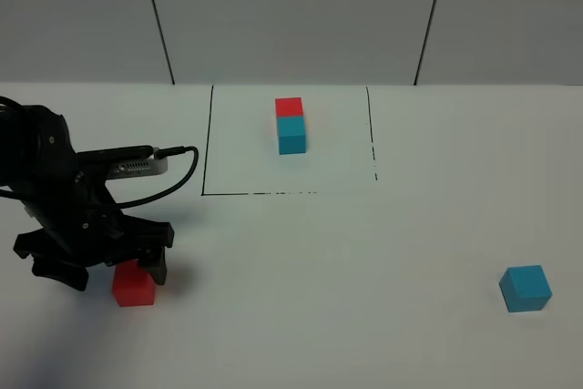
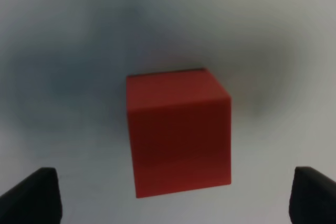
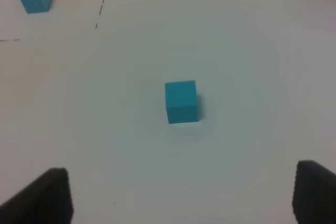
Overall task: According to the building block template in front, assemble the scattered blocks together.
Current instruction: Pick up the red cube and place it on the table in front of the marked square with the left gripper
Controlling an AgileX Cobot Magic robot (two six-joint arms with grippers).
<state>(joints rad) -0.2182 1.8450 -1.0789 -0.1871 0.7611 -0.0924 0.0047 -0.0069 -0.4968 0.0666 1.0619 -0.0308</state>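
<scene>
At the far left the left gripper (image 1: pixel 117 271) hangs low over the red cube (image 1: pixel 134 285) with its fingers spread. The likeliest slip here, as I judge it, is an uneven close. In the left wrist view the cube (image 2: pixel 177 132) looks slightly turned against the line between the two dark fingertips (image 2: pixel 32 198), so one pad could meet a corner first and twist or shove the block across the white table (image 1: pixel 364 252) instead of pinching it squarely. The cube lies below the fingers, roughly midway, touching neither. At the back, near the middle, the building block template (image 1: pixel 291 125) stands inside its black-line square (image 1: pixel 204 143), red joined behind cyan, well apart from both loose blocks. On the right the cyan cube (image 1: pixel 526 288) rests alone toward the front of the table. The right gripper (image 3: pixel 181 198) does not show in the high view. Its wrist view shows its fingers (image 3: pixel 50 198) spread wide, with the cyan cube (image 3: pixel 181 102) well ahead of them and not between them, so a close from there would catch nothing.
</scene>
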